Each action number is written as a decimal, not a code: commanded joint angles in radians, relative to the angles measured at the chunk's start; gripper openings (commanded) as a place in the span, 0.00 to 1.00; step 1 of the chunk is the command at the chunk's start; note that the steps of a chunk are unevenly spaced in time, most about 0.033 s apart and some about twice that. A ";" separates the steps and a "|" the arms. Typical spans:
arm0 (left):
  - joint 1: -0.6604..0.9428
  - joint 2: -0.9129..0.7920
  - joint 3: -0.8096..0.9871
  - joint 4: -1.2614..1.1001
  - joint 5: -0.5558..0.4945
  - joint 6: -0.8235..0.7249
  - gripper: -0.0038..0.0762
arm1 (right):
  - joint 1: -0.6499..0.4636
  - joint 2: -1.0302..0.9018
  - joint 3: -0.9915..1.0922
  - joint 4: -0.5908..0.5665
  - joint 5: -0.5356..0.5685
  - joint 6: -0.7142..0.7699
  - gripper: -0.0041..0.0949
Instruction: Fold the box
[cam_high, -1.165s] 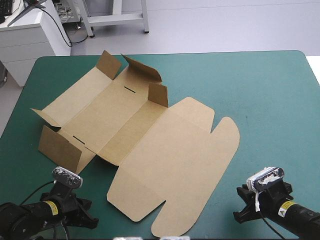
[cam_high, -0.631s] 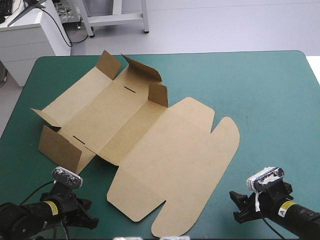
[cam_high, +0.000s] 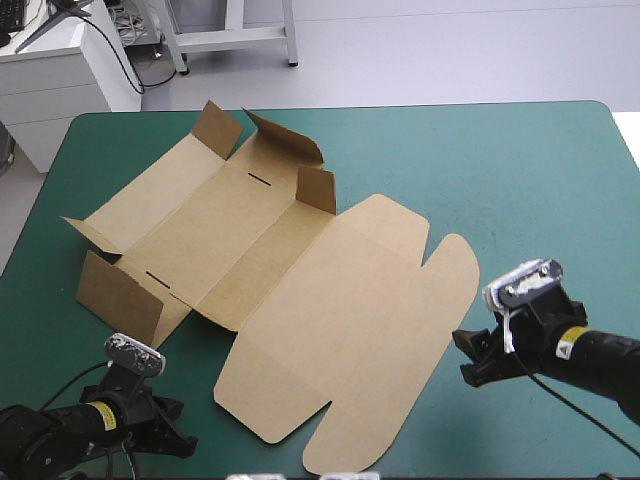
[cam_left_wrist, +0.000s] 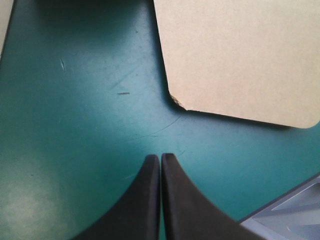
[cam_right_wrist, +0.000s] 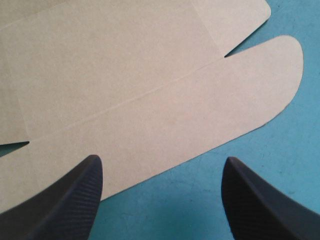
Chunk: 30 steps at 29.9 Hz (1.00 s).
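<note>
One box (cam_high: 300, 270), a single cut sheet of brown board, lay opened out on the teal-green cover (cam_high: 520, 180), toward the table's left and middle, with neither gripper touching it. Its far-left half was the tray part, where five small flaps stood raised from the sheet: two at the far corner, one beside the crease toward the middle, two at the near-left end. Two short dark slits showed in that half, one near each end. The other half, the lid, lay flat and reached toward the near edge, ending in one long strip with two rounded ends. There were two grippers, both low near the table's near edge, well apart, with the lid between them. The left gripper (cam_left_wrist: 160, 156) was pressed together, its two black fingers (cam_left_wrist: 142, 205) meeting in one pointed arch over bare cover; one rounded corner of the board lay ahead of it, clear of the tips, with a small dent at the neighbouring corner. The right gripper (cam_right_wrist: 162, 160) stood spread wide just beside the box's right edge, holding nothing. In its own view one rounded end of the strip and one notch lay ahead between its fingers (cam_right_wrist: 75, 195), and the nearer fingertip did not meet the board.
</note>
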<state>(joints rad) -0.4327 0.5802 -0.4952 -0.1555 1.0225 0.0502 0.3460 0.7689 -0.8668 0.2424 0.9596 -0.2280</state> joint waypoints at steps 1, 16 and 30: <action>0.000 0.001 -0.029 -0.038 -0.041 -0.002 0.04 | 0.002 0.117 -0.146 0.011 -0.020 -0.006 0.68; 0.000 0.001 -0.029 -0.038 -0.060 0.002 0.04 | 0.002 0.718 -0.781 0.011 0.152 -0.096 0.68; 0.000 0.001 -0.029 -0.038 -0.060 0.002 0.04 | 0.002 1.112 -1.175 0.104 0.232 -0.196 0.68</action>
<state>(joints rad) -0.4327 0.5802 -0.4952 -0.1775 1.0041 0.0511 0.3460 1.8817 -1.9662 0.2831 1.2158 -0.3715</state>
